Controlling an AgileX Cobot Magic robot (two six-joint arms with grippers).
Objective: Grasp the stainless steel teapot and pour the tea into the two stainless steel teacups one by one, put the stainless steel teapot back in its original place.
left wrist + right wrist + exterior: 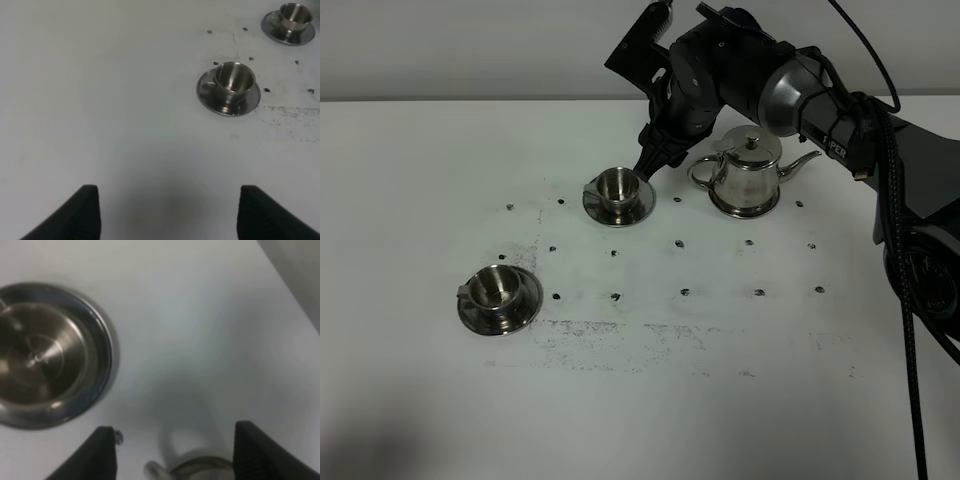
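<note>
Stainless steel teapot [748, 178] stands upright on the white counter [720, 400] in the exterior high view, toward the far right, lid on, its thin spout pointing right and its loop handle turned left. Just left of it the far teacup [616, 187] sits on its saucer [642, 207], and the near teacup [498, 290] rests on a saucer of its own, well apart toward the front left. The right arm [800, 100] reaches in from the right, passing above the teapot, and its right pincer [654, 164] points down into the gap between the far teacup and the teapot's handle, gripping nothing. Small dark dots mark the counter in rows. In the left wrist view the left pincer [170, 215] hangs above bare counter with its two black fingers [75, 215] spread wide and nothing between them; both teacups on their saucers lie beyond it, untouched. In the right wrist view the right pincer's fingers [102, 455] are also spread wide and hold nothing. One teacup shows beside them from straight above, blurred. Between the fingers sits a blurred steel curve [195, 466], touching neither; which part it is cannot be told.
</note>
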